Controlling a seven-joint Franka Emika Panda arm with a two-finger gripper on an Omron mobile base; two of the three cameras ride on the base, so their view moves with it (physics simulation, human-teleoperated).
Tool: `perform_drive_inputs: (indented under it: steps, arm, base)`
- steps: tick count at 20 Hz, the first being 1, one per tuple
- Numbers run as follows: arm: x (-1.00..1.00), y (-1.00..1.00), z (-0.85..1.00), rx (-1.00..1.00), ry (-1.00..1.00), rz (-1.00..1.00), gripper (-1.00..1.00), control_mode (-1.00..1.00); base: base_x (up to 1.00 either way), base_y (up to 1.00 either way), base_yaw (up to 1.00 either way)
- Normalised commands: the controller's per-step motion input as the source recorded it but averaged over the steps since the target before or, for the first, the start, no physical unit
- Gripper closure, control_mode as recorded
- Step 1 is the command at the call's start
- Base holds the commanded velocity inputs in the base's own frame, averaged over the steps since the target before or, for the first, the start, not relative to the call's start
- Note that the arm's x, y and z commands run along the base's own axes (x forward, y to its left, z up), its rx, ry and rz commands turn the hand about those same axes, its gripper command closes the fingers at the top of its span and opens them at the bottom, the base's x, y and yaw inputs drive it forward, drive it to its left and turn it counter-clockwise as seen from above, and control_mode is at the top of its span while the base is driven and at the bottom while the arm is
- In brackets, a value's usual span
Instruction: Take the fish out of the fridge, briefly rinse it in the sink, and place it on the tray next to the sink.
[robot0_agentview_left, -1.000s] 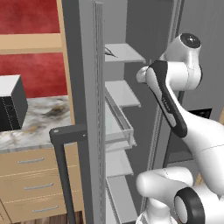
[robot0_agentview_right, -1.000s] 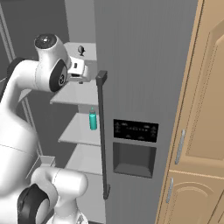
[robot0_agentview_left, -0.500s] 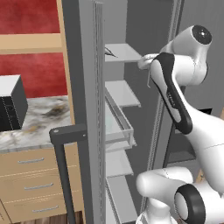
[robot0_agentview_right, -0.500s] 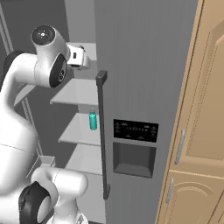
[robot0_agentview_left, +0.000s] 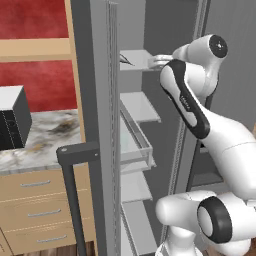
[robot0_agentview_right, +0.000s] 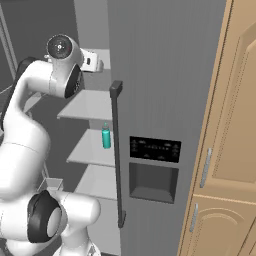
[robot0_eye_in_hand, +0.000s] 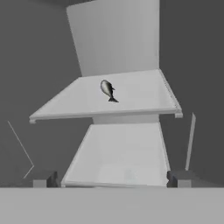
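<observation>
Fish (robot0_eye_in_hand: 108, 90) seen lying on upper shelf (robot0_eye_in_hand: 131, 94) in hand view, gripper (robot0_eye_in_hand: 111, 178) spread wide, nothing held, teal bottle (robot0_agentview_right: 106, 137) spotted from right, fridge (robot0_agentview_left: 102, 125) door open.

The white Franka Panda arm with dark joints (robot0_agentview_left: 187, 102) is raised high from its rounded base, bent sharply at the elbow, and its forearm is directed away from the cameras at upper-shelf height. The wrist is held roughly level, with the hand pointed forward. In the hand view, the two-finger gripper (robot0_eye_in_hand: 112, 179) is seen with its small dark finger tips (robot0_eye_in_hand: 180, 178) set wide apart at the bottom, and nothing is held between them.
</observation>
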Motion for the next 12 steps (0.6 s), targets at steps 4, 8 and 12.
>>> perform_drive_inputs:
  steps: [4,8,12]
  arm:
    - [0.84,0.42,0.03,0.02,-0.06,0.00,-1.00,-1.00]
    - [0.87,0.37,0.01,0.00,0.00,0.00,-1.00,-1.00]
    - [0.86,0.26,0.02,0.00,0.00,0.00,-1.00,-1.00]
  base:
    - [0.00,0.00,0.00]
    - [0.00,0.00,0.00]
    - [0.00,0.00,0.00]
